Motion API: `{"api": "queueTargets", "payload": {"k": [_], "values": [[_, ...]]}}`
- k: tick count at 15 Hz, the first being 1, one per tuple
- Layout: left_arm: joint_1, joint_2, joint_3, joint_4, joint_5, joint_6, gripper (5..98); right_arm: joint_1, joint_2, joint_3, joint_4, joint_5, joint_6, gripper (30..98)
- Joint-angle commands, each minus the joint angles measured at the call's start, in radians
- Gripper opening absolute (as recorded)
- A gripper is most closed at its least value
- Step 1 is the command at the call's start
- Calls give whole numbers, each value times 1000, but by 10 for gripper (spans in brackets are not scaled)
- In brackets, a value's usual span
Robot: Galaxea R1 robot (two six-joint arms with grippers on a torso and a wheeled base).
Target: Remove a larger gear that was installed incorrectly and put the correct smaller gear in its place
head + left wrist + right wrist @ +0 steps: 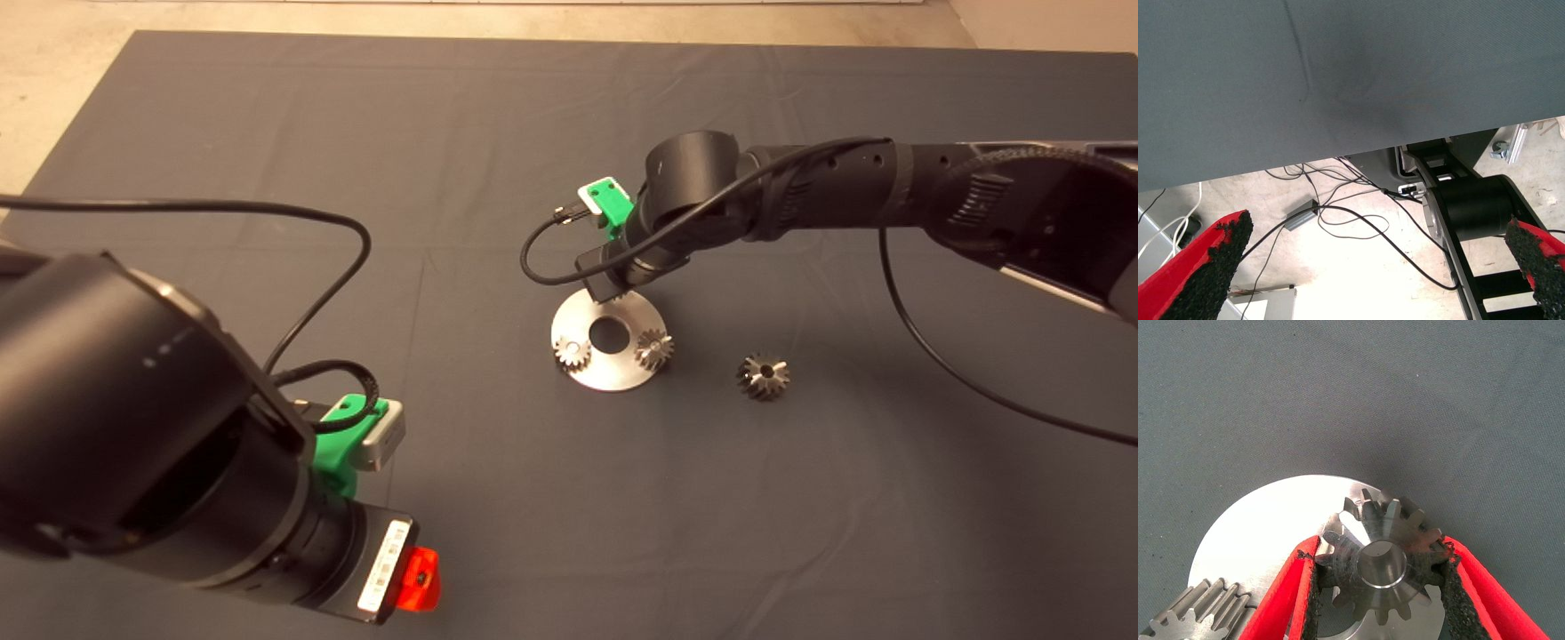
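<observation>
Gripping smaller gear [1383, 567] over disc [1265, 527]

mat [267, 116]: dark grey | disc [613, 373]: steel, holed | floor cables [1338, 220]: loose

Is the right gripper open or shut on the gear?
Shut: the right gripper has both pads pressed against the teeth of the gear above the steel disc.

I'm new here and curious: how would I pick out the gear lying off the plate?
Find the round steel plate mid-mat. Just off its edge, the larger gear lies alone on the dark mat. It is wider than the plate's two gears.
</observation>
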Motion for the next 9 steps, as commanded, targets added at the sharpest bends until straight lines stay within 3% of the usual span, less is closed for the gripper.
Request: {"api": "queueTargets", "payload": {"k": [1,9], "values": [[-7,0,13,-20,132,-3,982,5,2,-5,-7,2,10,403],[-7,0,13,-20,132,-3,982,11,1,-49,-8,6,36,403]]}}
